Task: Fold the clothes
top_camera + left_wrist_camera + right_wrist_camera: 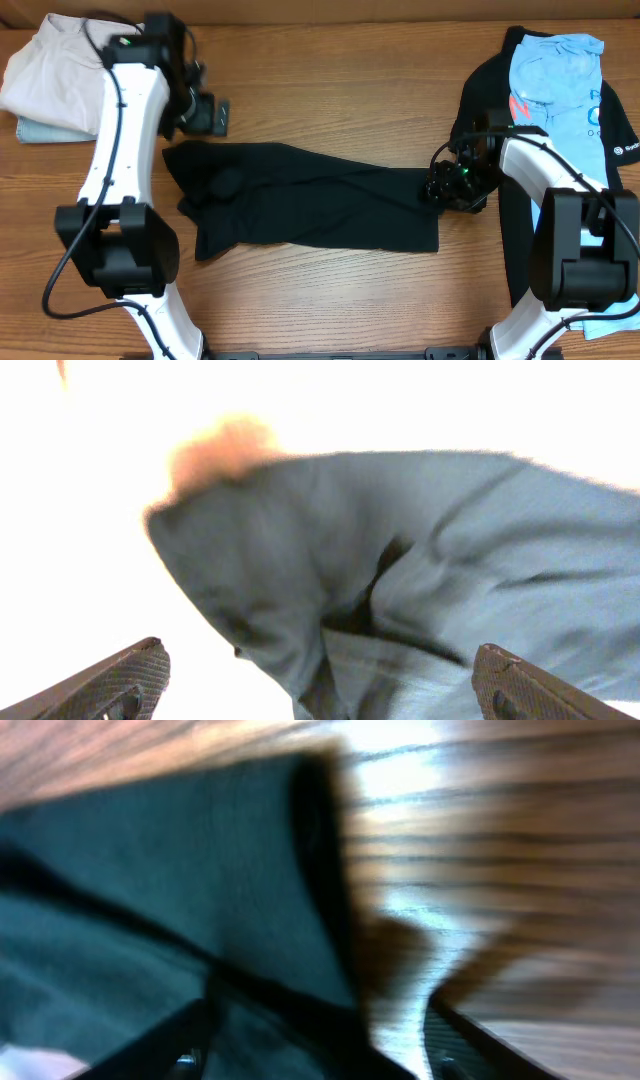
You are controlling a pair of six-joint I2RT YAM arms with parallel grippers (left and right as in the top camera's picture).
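Released left gripper (pixel 320 655), right gripper (pixel 318 1020) over plain black cloth T-shirt (pixel 310 200).
Only overhead shows it stretched left-right across wooden table (pixel 330 300).

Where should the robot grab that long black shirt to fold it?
Probably its two short ends, from above: the black T-shirt lies as a long flat strip, so the left hand suits the bunched left end, the right hand the straight right edge.

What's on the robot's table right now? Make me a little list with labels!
Middle: black T-shirt, in a long strip on the table
Left gripper: open, empty, near the shirt's left end
Right gripper: open, at the shirt's right edge
Right side: light blue shirt on a black shirt
Far left corner: beige folded clothes
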